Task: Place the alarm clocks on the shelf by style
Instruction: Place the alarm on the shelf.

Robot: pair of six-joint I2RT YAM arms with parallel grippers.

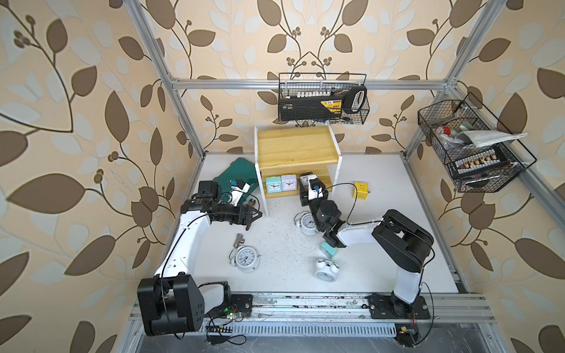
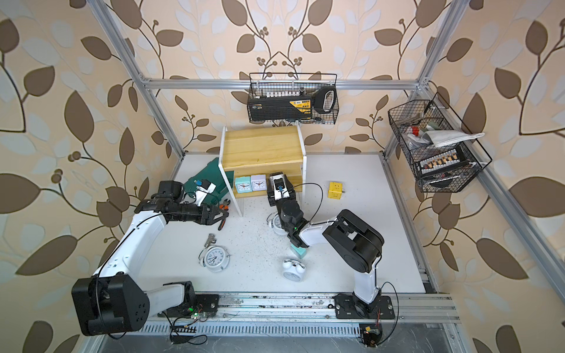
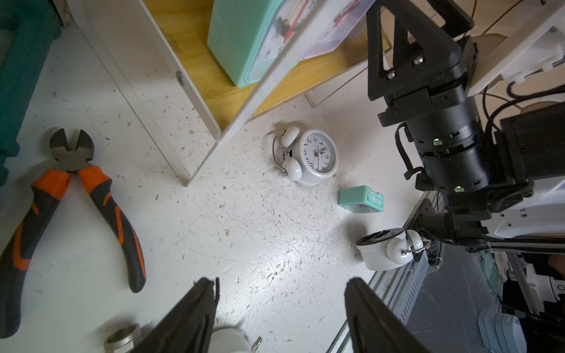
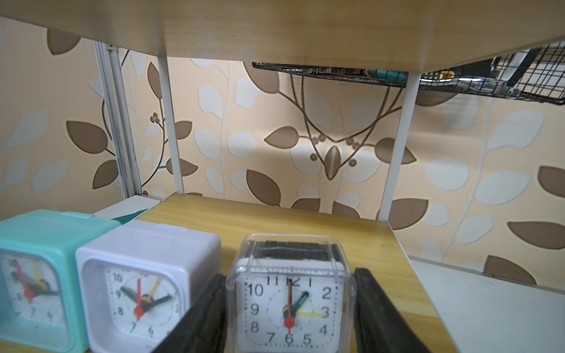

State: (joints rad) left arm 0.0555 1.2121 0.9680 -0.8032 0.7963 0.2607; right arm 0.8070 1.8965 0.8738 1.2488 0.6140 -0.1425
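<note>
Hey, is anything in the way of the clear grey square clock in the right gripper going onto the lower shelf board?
Nothing visible does. The clear-cased grey square clock sits in the right gripper over the lower yellow wood board, beside the lilac square clock; the board behind it is bare.

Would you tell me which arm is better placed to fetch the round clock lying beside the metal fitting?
Left, probably: the left gripper is open, empty and nearer the round clock, while the right gripper is shut on the grey clock on the shelf.
</note>
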